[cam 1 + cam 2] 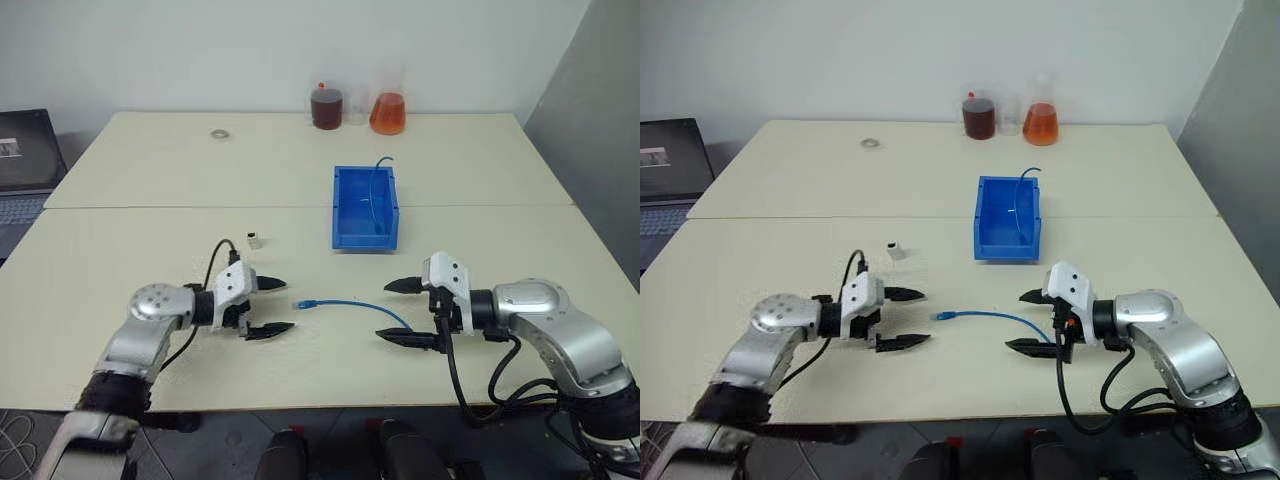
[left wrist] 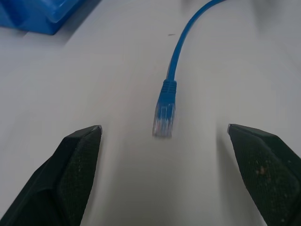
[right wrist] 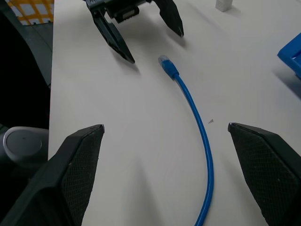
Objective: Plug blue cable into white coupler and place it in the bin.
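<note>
So the plugging hasn't begun: the cable (image 1: 350, 303) lies loose on the counter (image 1: 120, 250), its clear plug end pointing toward the left gripper (image 1: 268, 305), the rest curving off to the right gripper (image 1: 402, 311). Both sets of jaws are spread wide and hold nothing. The left ones sit just short of the plug, one finger to either side of its line, so I'd say the step in hand is the first pick. Next the left jaws need to slide forward around the plug and pinch it just behind the clear tip, square enough to aim it later.

The coupler (image 1: 254, 240) stands apart, farther back on the counter, with nothing near it. The bin (image 1: 365, 207) is beyond, toward the middle, and a second thin blue cord (image 1: 376, 190) already hangs over its wall; easy to confuse. Two flasks (image 1: 357, 108) and a small ring (image 1: 219, 132) sit at the far edge, a laptop (image 1: 25, 165) off to the left. Nothing blocks the reach.
</note>
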Available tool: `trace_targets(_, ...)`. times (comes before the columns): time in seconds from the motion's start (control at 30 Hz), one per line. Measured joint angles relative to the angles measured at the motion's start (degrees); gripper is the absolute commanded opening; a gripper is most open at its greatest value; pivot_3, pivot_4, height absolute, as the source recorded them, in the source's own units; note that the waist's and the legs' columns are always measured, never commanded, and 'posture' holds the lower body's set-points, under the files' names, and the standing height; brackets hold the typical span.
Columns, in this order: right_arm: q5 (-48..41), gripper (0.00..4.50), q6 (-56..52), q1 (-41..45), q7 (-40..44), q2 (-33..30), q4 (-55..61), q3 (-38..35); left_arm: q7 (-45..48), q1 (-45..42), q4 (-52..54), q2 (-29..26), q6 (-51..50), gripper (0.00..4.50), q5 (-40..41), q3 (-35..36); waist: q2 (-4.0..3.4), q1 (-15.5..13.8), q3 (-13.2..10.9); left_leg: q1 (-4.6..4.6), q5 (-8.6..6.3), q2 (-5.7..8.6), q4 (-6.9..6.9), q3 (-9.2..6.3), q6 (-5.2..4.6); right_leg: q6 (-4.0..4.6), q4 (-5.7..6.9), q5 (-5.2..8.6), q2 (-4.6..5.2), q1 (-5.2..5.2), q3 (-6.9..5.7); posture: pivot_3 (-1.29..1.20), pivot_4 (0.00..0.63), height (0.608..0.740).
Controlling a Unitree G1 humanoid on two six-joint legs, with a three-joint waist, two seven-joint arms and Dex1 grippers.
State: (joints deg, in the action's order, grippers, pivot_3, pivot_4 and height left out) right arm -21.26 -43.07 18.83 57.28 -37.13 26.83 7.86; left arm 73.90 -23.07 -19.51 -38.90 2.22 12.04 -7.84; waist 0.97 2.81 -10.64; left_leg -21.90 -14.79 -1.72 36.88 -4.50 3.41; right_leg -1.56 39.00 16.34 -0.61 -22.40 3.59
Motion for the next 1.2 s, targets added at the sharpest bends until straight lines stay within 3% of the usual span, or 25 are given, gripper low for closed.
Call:
trace_targets(0.37,-1.8,4.48,-3.0,-2.8,-7.3,-0.1,4.2,-2.8,6.4,-9.8,-17.0,2.6,10.1,4.50,-3.7,-2.1,0.02,-0.1,0.0,-0.04,0.00,0.01,0.03,-0.03,0.00,-0.11,0.00,0.06,0.00,0.01,-0.01,0.00,0.150,0.740)
trace_targets(0.67,-2.6,4.48,-3.4,-4.3,-9.4,-1.3,4.4,-3.5,7.1,-9.4,-16.6,3.4,10.7,4.50,-3.8,-1.9,0.02,-0.1,0.0,-0.03,0.00,0.02,0.05,-0.03,0.00,-0.19,0.00,0.11,0.01,0.03,0.01,0.00,0.150,0.740)
trace_targets(0.87,-2.7,4.50,-3.0,-4.3,-10.1,-1.3,4.3,-3.5,7.9,-7.4,-13.9,3.4,10.5,3.02,-3.4,-1.8,0.02,-0.1,0.0,-0.02,0.00,0.02,0.04,-0.03,0.00,-0.11,0.00,0.06,0.01,0.04,0.01,0.00,0.150,0.740)
trace_targets(1.2,-2.5,4.50,-2.4,-4.3,-11.3,-1.2,3.7,-3.3,7.9,-7.3,-14.3,3.4,12.1,1.10,-3.7,-2.0,0.02,-0.1,0.0,0.05,0.01,0.02,0.05,-0.04,-0.01,-0.25,0.04,0.13,0.01,0.08,0.01,0.00,0.150,0.740)
